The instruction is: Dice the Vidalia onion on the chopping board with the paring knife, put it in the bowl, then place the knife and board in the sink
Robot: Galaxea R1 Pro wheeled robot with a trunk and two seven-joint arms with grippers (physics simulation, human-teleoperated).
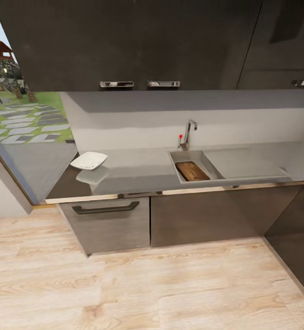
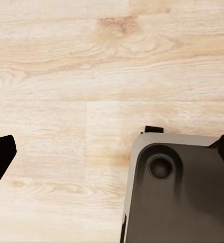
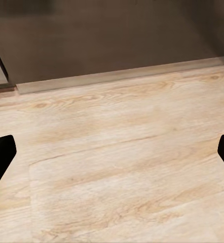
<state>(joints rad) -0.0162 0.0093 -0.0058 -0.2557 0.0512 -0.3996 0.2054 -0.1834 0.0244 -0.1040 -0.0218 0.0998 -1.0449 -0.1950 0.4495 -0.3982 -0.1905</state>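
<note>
- The floor (image 1: 124,284), light wood planks, fills the lower part of the head view and lies behind both wrist views.
- Upper cabinets (image 1: 138,41), dark grey with chrome handles, span the top of the head view; a pale backsplash (image 1: 170,119) runs below them.
- The countertop (image 1: 138,169), glossy grey with a thin metallic front edge, crosses the middle of the frame over dark lower cabinets (image 1: 193,215) and a drawer (image 1: 107,222) with a dark bar handle.
- A window (image 1: 19,105) at upper left shows grass and paving stones.
- The sink (image 1: 181,158) sits right of centre in the countertop, with a flat drainboard (image 1: 243,162) to its right and a chrome tap (image 1: 188,134) with a red-tipped lever behind it.
- The board (image 1: 192,171), dark brown wood, lies inside the sink basin.
- The bowl (image 1: 89,160), white and shallow, rests on the countertop at left of centre, well apart from the sink.
- The onion and knife cannot be made out.
- Left gripper (image 2: 112,157): dark fingertips (image 2: 0,154) at opposite frame edges, spread wide, holding nothing, over floor and a dark grey part of the robot's body (image 2: 178,197).
- Right gripper (image 3: 112,157): fingertips (image 3: 0,154) likewise far apart and empty, above floor near a dark cabinet base (image 3: 112,35).
</note>
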